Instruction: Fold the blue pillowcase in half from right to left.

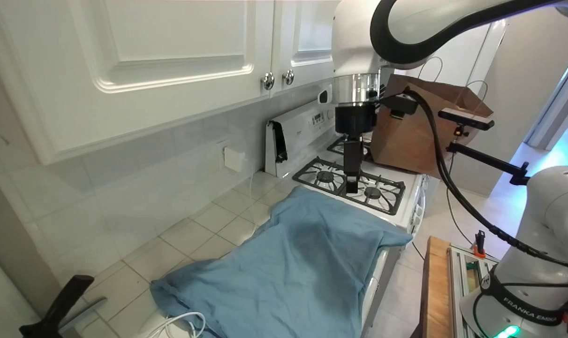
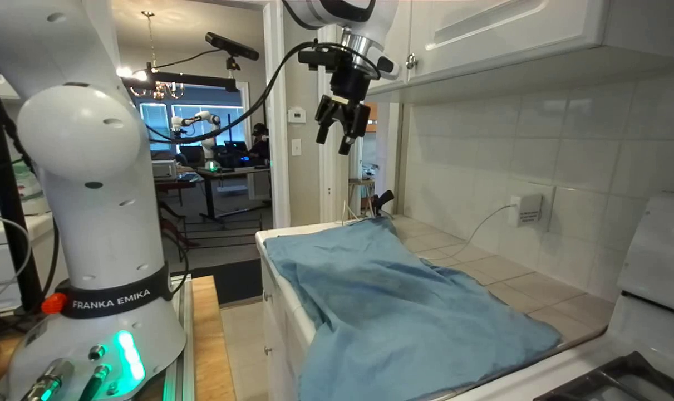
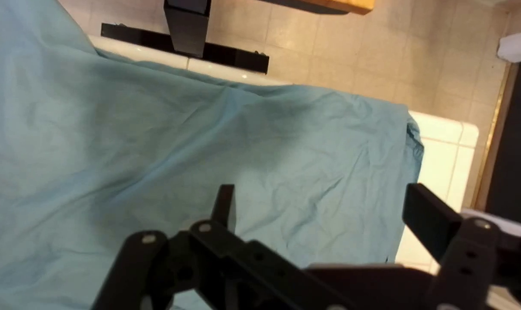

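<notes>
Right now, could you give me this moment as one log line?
blue pillowcase: spread, wrinkled, on tiled counter | hand: open, empty, above it, not touching

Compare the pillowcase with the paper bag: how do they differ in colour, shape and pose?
Colour: the pillowcase is light blue, the paper bag brown.
Shape: the pillowcase lies low and rumpled, while the paper bag is tall and boxy.
Pose: the pillowcase is spread on the countertop, part of it hanging over the front edge; the paper bag stands up.
Shared: the open gripper holds neither.
</notes>
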